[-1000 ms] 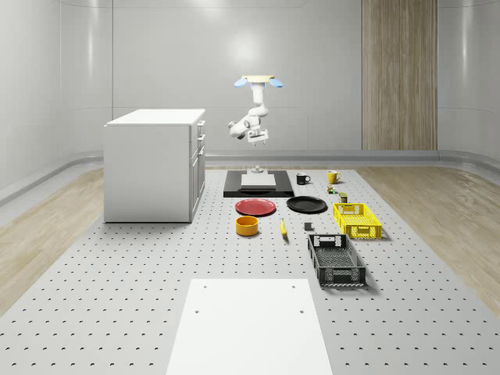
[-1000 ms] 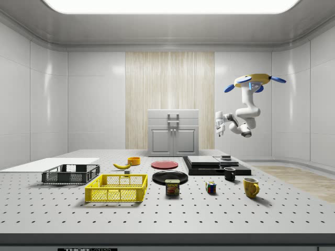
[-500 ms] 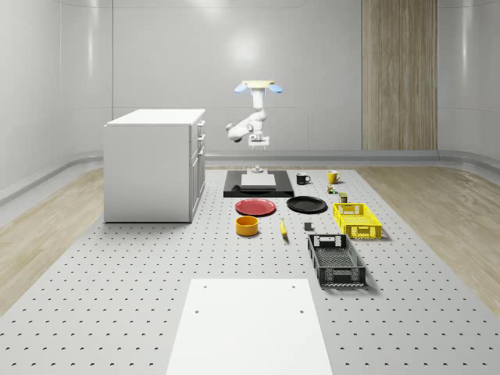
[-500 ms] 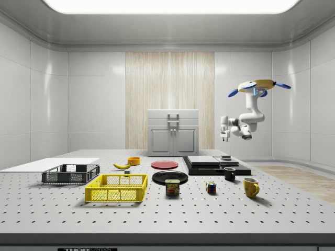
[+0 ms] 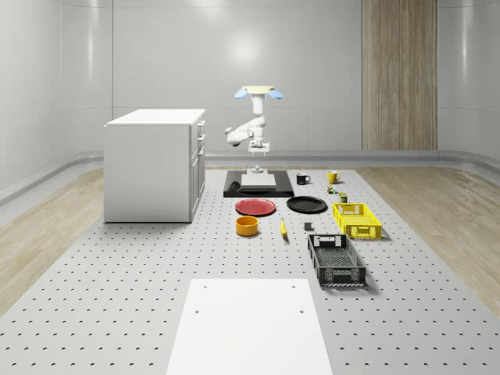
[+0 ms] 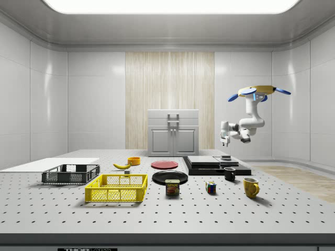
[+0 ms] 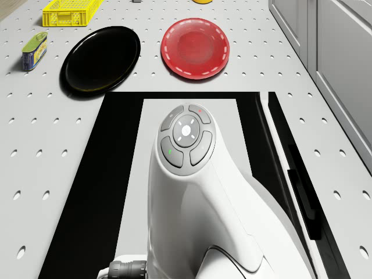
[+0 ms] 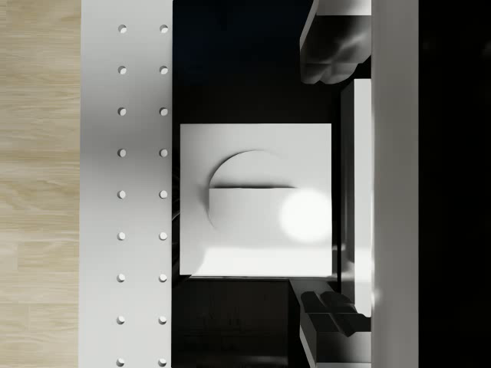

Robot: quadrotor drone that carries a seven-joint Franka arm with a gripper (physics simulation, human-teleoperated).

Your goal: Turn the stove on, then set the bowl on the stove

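Observation:
The stove [image 5: 234, 190] is a black slab with a white plate, lying behind the red plate. Its white switch box [image 5: 255, 169] stands at the far end, and a round knob [image 8: 253, 192] shows on it in the wrist view. My drone [image 5: 257, 91] hovers over that far end. The arm bends down and the gripper [image 5: 257, 150] hangs open a short way above the switch [image 6: 226, 157], apart from it. Both of its fingers [image 8: 334, 46] show beside the knob box. The orange bowl [image 5: 247, 226] sits on the table in front of the red plate.
A red plate [image 7: 195, 47] and a black plate [image 7: 102, 58] lie just in front of the stove. The white cabinet [image 5: 155, 164] stands at the whole-scene view's left. Two mugs [image 6: 250, 186], a can [image 7: 34, 51], a yellow crate [image 5: 357, 219], a black crate [image 5: 336, 260] and a banana [image 5: 283, 227] lie to the right.
The drone has sunk lower over the stove's far end. The gripper has turned to point down and dropped closer to the switch box.

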